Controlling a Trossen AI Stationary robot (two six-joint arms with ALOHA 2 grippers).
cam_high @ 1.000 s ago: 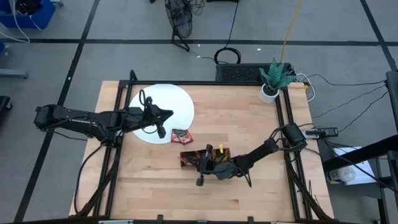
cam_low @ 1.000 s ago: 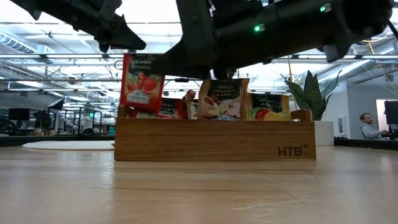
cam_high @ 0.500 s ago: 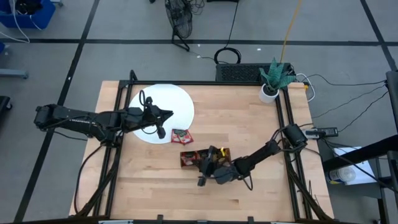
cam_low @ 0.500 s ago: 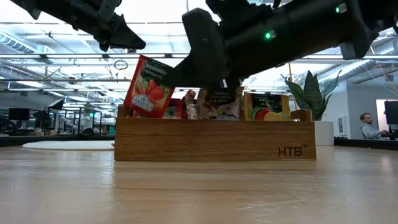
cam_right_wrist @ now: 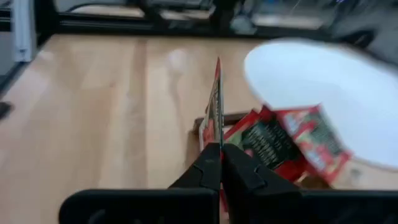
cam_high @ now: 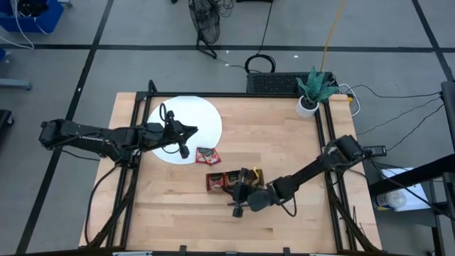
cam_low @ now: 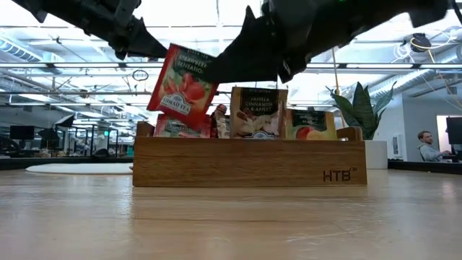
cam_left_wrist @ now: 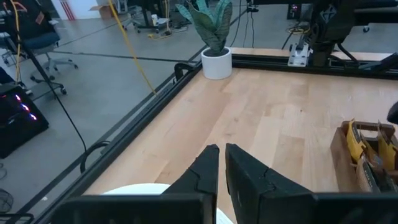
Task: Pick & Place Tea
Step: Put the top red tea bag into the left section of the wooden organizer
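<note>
One red sachet [cam_low: 182,85] is lifted above the wooden tray [cam_low: 249,162].
It is pinched edge-on in the right gripper [cam_right_wrist: 219,154]; the left gripper [cam_left_wrist: 222,153], nearly closed and empty, is held over the white disc [cam_high: 199,117].

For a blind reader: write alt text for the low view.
The right gripper holds a red strawberry tea sachet tilted above the wooden tray, where more sachets stand upright. The left gripper hangs above, farther back.

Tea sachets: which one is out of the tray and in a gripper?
The red strawberry sachet, tilted, pinched by the right gripper above the wooden tray; others stand inside it.
</note>
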